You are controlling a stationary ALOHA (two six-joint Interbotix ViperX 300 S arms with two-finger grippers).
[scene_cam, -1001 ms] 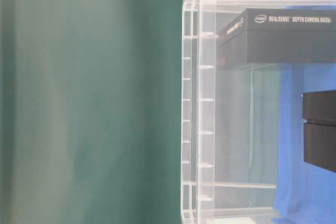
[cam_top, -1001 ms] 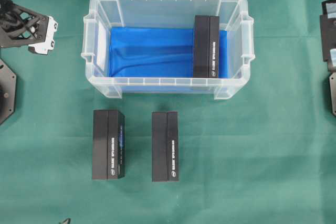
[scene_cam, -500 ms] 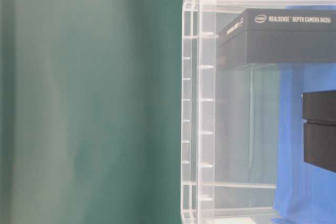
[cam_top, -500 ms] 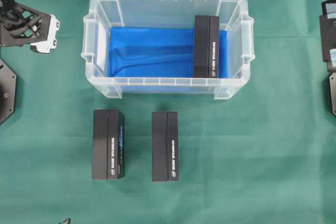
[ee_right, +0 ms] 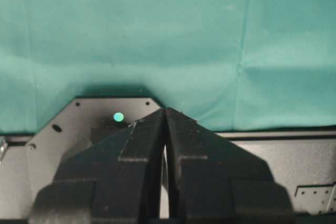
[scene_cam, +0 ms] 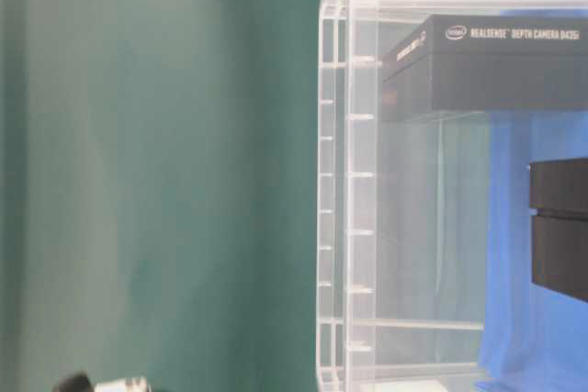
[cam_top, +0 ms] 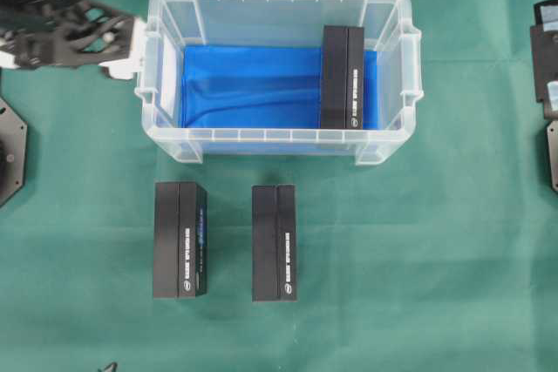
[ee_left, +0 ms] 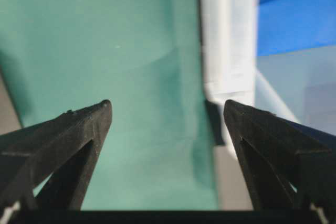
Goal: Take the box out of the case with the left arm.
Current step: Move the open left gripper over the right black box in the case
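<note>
The case [cam_top: 277,76], a clear plastic bin w/ blue lining, sits on the green-covered counter [cam_top: 418,250]. One black box [cam_top: 342,77] lies inside, at the case's right end, long side along the end wall, so there's free blue floor beside it for a claw to drop in. Two more boxes, the left one [cam_top: 179,240] and the right one [cam_top: 274,243], lie on the counter just in front of the case, prob. already out.

Left claw [cam_top: 131,41] is just outside the case's left wall, spread wide, holding nothing; the wrist view shows cloth and case rim between its tips. Right claw [ee_right: 166,129] is pinched closed, parked well off to the case's right.

Writing: box in the case reads "intel REALSENSE DEPTH CAMERA D435i". Spine print on the counter boxes is too small to read.
</note>
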